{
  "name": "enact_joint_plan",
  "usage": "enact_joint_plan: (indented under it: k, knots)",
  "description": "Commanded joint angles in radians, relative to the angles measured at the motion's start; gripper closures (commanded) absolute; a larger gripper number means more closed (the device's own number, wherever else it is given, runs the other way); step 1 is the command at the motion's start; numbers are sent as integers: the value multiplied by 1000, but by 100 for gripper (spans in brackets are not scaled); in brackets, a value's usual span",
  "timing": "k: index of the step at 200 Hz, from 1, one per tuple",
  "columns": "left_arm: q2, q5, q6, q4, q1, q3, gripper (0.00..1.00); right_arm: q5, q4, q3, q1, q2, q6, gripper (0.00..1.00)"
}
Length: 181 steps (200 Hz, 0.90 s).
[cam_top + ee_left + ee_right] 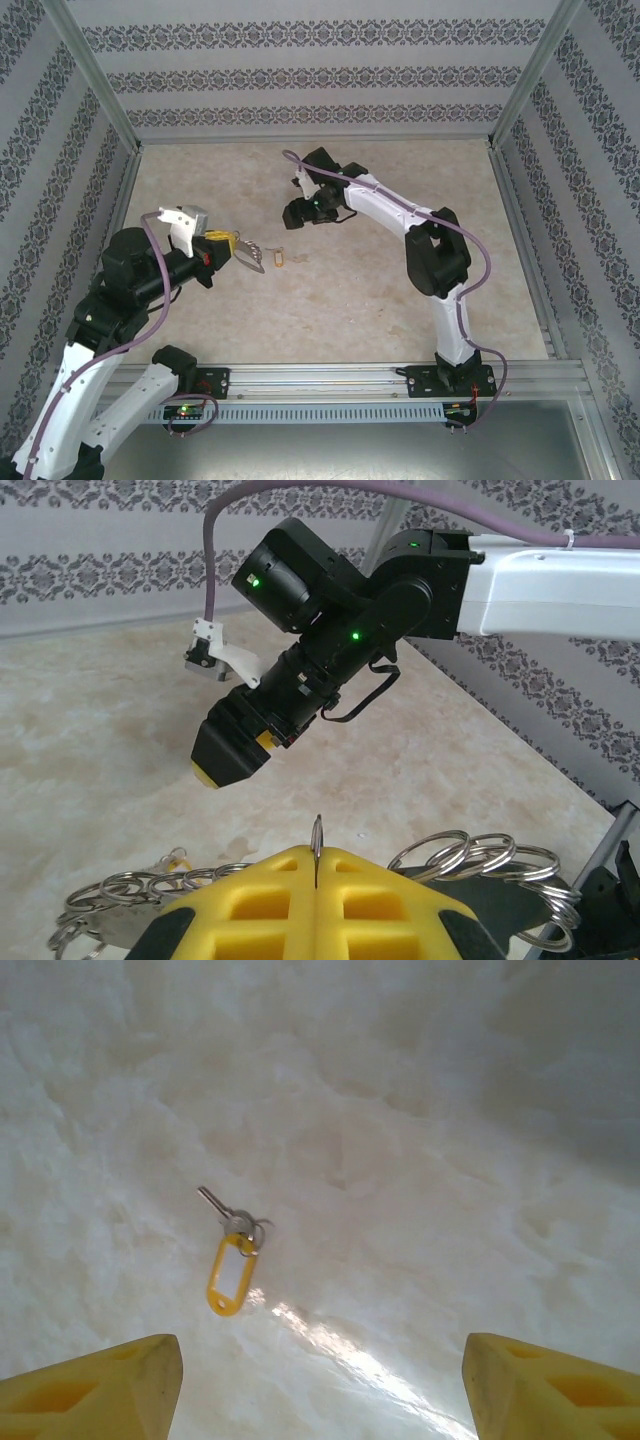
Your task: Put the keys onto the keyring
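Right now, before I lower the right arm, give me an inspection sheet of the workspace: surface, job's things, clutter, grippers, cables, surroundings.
Surface: pale marbled table, with a glare streak in the right wrist view.
Job's things: keyring held as a thin wire, small rings beside it on both sides; one silver key lies flat on the table.
Clutter: yellow tag joined to that key.
Grippers: left gripper shut on the keyring; right gripper open above the key.
Cables: purple cable along each arm, away from the key.
Surroundings: patterned walls; metal rail at the near edge.
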Motion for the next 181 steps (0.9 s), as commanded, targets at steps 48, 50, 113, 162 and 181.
enact_joint_plan:
  k: [48,50,113,162,181]
  knots:
    - [-28,-42,-34,0,9,-52,100,-116,-6,73,36,125,105,35]
    - [-30,-41,-35,6,9,-55,100,-115,-6,71,37,128,104,35]
    - [-69,-55,-62,65,10,-113,100,-105,-6,125,59,210,142,46]
    - [-83,-71,-54,83,10,-129,100,-98,-27,167,87,256,166,51]
    - [-94,-72,-60,99,10,-137,100,-80,-35,170,90,259,171,53]
